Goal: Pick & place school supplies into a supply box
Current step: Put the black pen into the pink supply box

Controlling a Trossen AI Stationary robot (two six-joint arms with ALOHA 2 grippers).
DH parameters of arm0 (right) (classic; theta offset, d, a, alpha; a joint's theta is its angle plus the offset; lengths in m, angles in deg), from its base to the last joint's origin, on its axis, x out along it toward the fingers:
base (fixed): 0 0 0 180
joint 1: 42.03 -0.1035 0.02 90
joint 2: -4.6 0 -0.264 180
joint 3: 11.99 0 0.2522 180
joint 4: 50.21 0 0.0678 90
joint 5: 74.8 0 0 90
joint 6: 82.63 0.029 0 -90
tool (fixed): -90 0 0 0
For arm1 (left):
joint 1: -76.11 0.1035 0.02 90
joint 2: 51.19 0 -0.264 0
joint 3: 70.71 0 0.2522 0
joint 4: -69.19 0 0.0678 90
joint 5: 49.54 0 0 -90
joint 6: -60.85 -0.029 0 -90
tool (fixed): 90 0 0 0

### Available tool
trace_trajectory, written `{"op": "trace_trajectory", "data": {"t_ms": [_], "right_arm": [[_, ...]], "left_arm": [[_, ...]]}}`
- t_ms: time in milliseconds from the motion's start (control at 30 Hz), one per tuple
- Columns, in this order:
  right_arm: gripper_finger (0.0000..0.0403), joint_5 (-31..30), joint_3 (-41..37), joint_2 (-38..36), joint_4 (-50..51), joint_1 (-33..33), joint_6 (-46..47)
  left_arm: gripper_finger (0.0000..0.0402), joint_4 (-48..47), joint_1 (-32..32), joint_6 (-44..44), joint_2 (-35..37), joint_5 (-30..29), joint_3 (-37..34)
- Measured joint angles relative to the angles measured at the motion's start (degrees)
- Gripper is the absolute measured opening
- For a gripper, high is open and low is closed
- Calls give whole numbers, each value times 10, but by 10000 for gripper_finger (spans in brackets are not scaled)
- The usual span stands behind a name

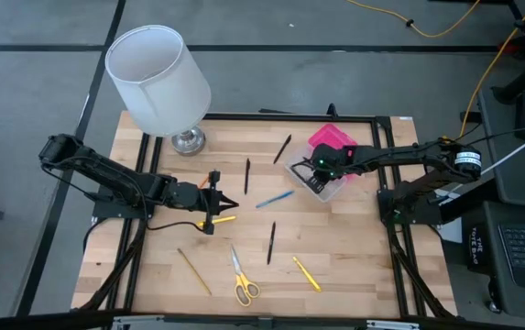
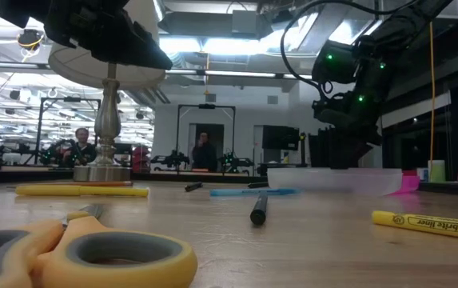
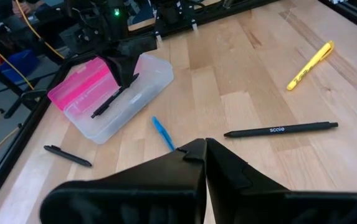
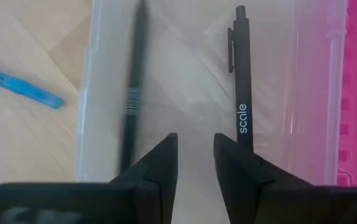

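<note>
We found our right gripper (image 4: 195, 163) parted and empty over the supply box (image 1: 327, 174), where two black pens (image 4: 241, 81) lay lengthwise, while the blue pen (image 1: 274, 199) lay just beside the box, nearer that arm than our closed left gripper (image 1: 226, 203).

Scissors (image 2: 77, 252): cut off at low view's edge, blurred; black pen (image 4: 131, 93) in supply box (image 4: 315, 81): blurred, lower end behind left pincer.

table (image 1: 354, 247): wood | on it: lamp (image 1: 187, 139), scissors (image 1: 241, 278), pens (image 1: 270, 242), supply box (image 1: 326, 174)
</note>
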Motion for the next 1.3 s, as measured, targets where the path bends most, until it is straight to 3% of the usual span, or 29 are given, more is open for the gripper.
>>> {"op": "trace_trajectory", "data": {"t_ms": [300, 567, 700, 867, 1100, 1300], "right_arm": [[102, 16, 0, -59, 0, 0, -20], [42, 15, 0, -139, -33, -1, -107], [7, 15, 0, -144, -83, -2, -143], [18, 15, 0, -132, -156, -7, -158], [6, 15, 0, -109, -262, -17, -261], [28, -53, 0, -89, -404, -3, -318]], "left_arm": [[4, -9, 0, -7, 27, -5, 0], [4, -69, 0, 38, 80, -6, -11], [3, -57, 0, 46, 101, -7, -44], [3, -31, 0, 46, 125, -6, -64], [3, -31, 0, 45, 133, -5, -64], [3, -31, 4, 44, 129, -6, -64]]}}
